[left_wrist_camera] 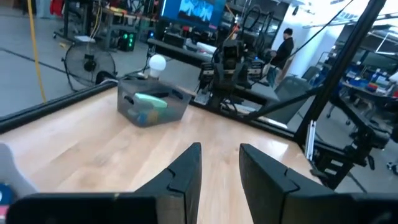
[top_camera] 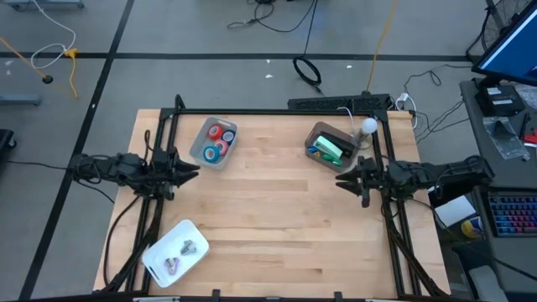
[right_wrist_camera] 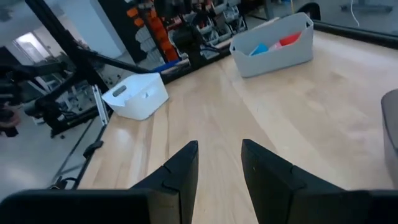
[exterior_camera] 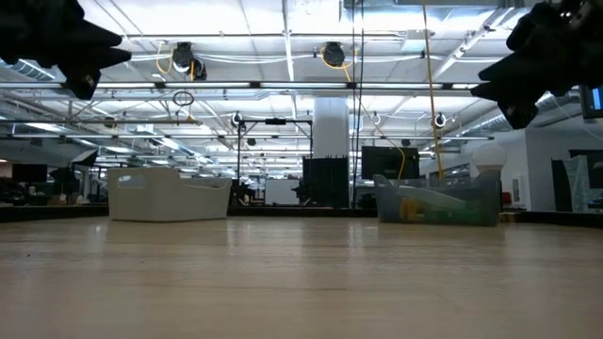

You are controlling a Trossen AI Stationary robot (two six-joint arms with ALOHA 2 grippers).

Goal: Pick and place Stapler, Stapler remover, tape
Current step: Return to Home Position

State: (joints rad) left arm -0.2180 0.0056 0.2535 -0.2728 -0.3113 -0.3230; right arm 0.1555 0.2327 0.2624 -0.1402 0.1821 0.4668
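Note:
Red and blue tape rolls (top_camera: 218, 141) lie in a grey bin (top_camera: 201, 149) at the far left of the table. A green stapler (top_camera: 331, 149) lies in a clear bin (top_camera: 315, 134) at the far right. Two small metal stapler removers (top_camera: 186, 248) lie in a white bin (top_camera: 159, 256) at the near left. My left gripper (left_wrist_camera: 219, 149) hovers level at the table's left side, open, with nothing between its fingers. My right gripper (right_wrist_camera: 219, 144) hovers level at the right side, open and likewise empty. Both point toward the table's middle.
A white ball (top_camera: 368, 126) sits by the clear bin at the far right edge. Black frame rails (top_camera: 168, 126) run along the left, far and right sides. Bare wood (top_camera: 277, 210) spreads between the two grippers. A person (left_wrist_camera: 285, 46) stands in the room behind.

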